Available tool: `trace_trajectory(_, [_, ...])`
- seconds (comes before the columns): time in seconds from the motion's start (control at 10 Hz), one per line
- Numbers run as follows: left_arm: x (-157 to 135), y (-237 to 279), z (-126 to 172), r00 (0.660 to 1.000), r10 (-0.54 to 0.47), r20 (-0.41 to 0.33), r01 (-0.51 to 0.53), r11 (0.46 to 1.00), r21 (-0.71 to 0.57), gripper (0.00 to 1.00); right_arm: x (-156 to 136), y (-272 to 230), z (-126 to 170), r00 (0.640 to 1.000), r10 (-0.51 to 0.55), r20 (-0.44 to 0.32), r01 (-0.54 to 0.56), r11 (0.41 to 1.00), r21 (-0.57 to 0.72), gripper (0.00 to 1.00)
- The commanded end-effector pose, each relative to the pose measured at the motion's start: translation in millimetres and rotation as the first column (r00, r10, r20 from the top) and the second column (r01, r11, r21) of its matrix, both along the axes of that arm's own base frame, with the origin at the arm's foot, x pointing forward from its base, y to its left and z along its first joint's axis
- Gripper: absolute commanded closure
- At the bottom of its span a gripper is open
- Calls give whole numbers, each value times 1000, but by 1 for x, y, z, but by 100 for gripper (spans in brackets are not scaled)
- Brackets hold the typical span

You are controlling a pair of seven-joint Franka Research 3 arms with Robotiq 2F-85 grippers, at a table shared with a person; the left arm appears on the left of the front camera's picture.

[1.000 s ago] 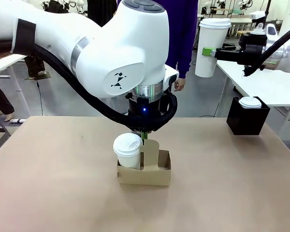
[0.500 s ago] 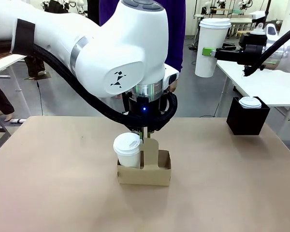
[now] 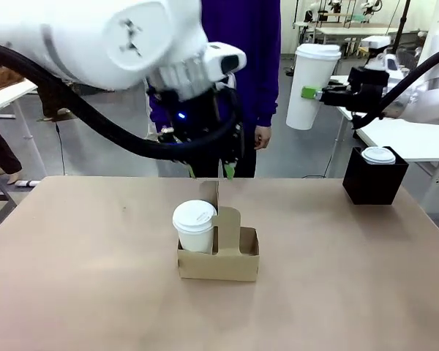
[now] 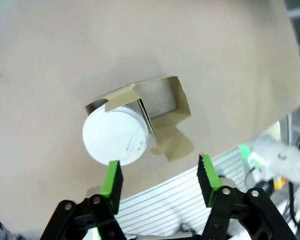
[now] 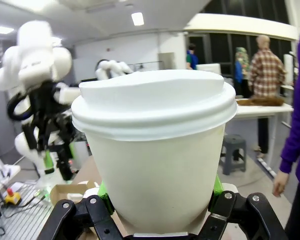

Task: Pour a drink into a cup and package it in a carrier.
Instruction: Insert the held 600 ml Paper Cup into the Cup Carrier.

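Observation:
A lidded white paper cup (image 3: 194, 225) stands in the left slot of the brown cardboard carrier (image 3: 234, 262) at mid-table. My left gripper (image 3: 211, 172) hangs open well above the carrier's handle tab, holding nothing. From the left wrist view I look down between the open left gripper (image 4: 160, 175) onto the cup's lid (image 4: 115, 135) and the carrier (image 4: 165, 100). A second, larger lidded white cup (image 3: 310, 84) is held in the air at the right, with my right gripper (image 3: 316, 93) shut on it; it looms close as the cup (image 5: 155, 145) in the right gripper (image 5: 160, 192). The drink is out of view.
An open black cube-shaped box (image 3: 374, 181) with a white lid inside sits at the table's far right edge. A person in a purple top (image 3: 260, 58) stands behind the table, one hand (image 3: 262, 136) hanging down. The carrier's right slot holds nothing.
My left gripper opened at the carrier's handle tab and rose up and back. The right arm shifted slightly left and down with its cup.

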State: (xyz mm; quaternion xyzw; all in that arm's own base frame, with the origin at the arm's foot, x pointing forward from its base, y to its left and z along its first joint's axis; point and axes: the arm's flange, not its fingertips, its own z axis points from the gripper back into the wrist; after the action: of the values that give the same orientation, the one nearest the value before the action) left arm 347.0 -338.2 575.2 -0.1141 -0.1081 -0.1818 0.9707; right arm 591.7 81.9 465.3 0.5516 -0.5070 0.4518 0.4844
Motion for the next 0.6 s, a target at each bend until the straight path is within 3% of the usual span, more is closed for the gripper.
trace_trajectory(0.0, [4,55,7,980,-200,3,199,976,-91,0,10,19,2,987,115,109,-114,993,-19,20])
trace_trajectory(0.1, [10,79,6,953,-295,61,301,945,-127,0,9,40,-1,979,143,148,-136,989,-56,20])
trace_trajectory(0.2, [18,106,1,898,-418,140,436,888,-146,0,6,62,-6,965,187,181,-176,982,-73,20])
trace_trajectory(0.3, [29,135,-6,875,-454,170,483,849,-216,0,2,81,-13,956,229,185,-219,973,-72,20])
trace_trajectory(0.5, [34,155,-34,771,-554,314,625,752,-209,0,-6,113,-26,935,333,121,-325,942,-80,20])
